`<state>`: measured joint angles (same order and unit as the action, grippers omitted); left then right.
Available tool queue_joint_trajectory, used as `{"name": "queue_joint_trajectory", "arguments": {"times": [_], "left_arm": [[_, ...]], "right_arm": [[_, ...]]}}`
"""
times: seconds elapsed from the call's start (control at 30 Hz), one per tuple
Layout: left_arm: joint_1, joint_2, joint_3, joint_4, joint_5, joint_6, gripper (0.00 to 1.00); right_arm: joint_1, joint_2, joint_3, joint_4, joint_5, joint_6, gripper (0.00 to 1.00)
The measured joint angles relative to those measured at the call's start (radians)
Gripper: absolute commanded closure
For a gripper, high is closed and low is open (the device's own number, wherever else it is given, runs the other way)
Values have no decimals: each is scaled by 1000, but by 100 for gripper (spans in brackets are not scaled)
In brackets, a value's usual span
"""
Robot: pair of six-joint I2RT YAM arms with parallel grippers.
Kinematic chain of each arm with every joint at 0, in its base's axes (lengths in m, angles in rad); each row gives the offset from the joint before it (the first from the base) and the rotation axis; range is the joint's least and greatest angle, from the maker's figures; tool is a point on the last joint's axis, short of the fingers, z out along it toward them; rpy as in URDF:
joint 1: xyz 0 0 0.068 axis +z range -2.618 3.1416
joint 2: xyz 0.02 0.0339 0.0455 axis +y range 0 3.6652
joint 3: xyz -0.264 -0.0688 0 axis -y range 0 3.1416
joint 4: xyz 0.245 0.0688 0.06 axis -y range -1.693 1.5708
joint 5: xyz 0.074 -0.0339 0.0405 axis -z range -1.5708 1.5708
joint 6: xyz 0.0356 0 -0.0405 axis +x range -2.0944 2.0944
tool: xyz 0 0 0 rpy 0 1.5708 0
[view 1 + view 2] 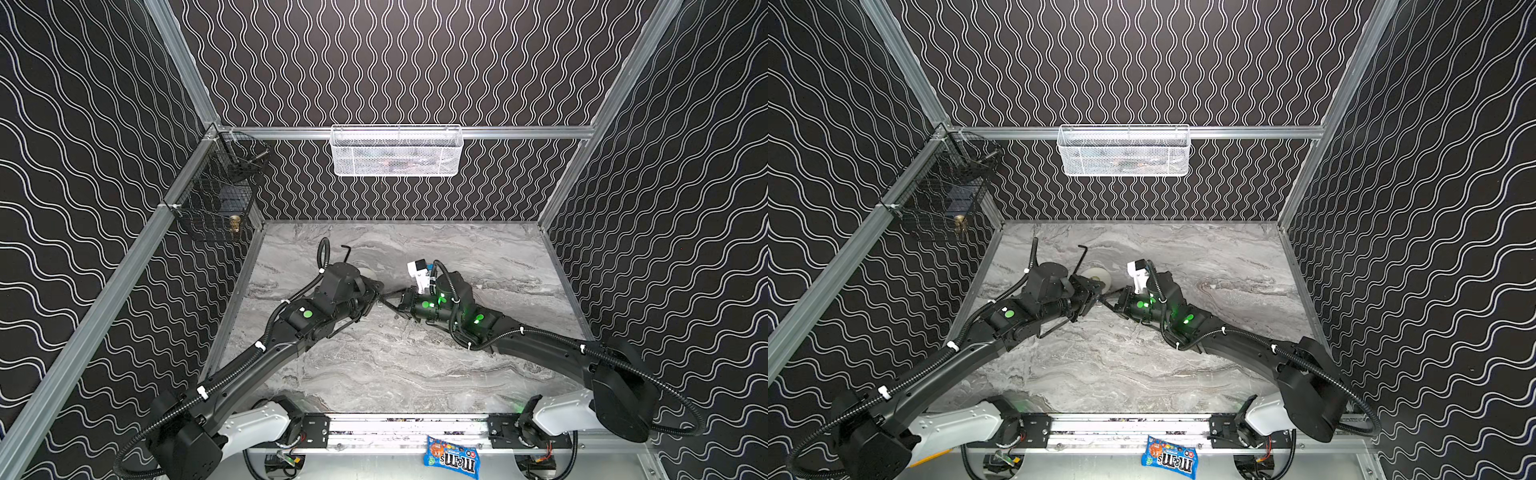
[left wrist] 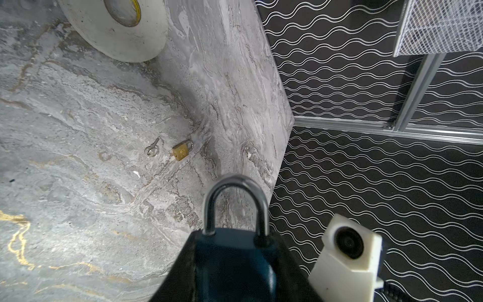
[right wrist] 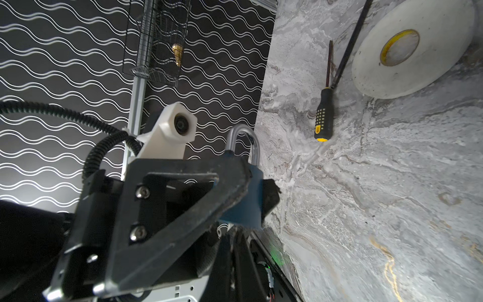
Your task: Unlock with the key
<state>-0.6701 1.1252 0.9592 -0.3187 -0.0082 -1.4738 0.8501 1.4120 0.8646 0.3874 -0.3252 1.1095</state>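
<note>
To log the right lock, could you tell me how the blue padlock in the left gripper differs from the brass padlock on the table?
The blue padlock is clamped in the left gripper, clear of the marble table; the brass padlock lies loose on it beside a small key. The blue padlock's body is dark blue, the brass padlock's golden. Both have silver shackles that look shut.

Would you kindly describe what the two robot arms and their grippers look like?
The left arm and right arm are black with white base segments, ribbed black cable conduit fastened by white zip ties, and round green lights. Each wrist carries a white camera housing. The fingers are flat black plates with silver screws.
</note>
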Motion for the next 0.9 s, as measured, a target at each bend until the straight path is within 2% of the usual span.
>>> {"name": "queue_joint_trajectory", "arguments": {"times": [0.47, 0.67, 0.9], "left_arm": [[-39, 4, -5, 24, -73, -40, 96], [-43, 10, -1, 40, -77, -41, 76], [-44, 10, -1, 48, -76, -41, 61]], "right_arm": [[5, -7, -43, 84, 25, 102, 100], [5, -16, -44, 84, 41, 102, 100], [5, -24, -63, 119, 47, 101, 100]]}}
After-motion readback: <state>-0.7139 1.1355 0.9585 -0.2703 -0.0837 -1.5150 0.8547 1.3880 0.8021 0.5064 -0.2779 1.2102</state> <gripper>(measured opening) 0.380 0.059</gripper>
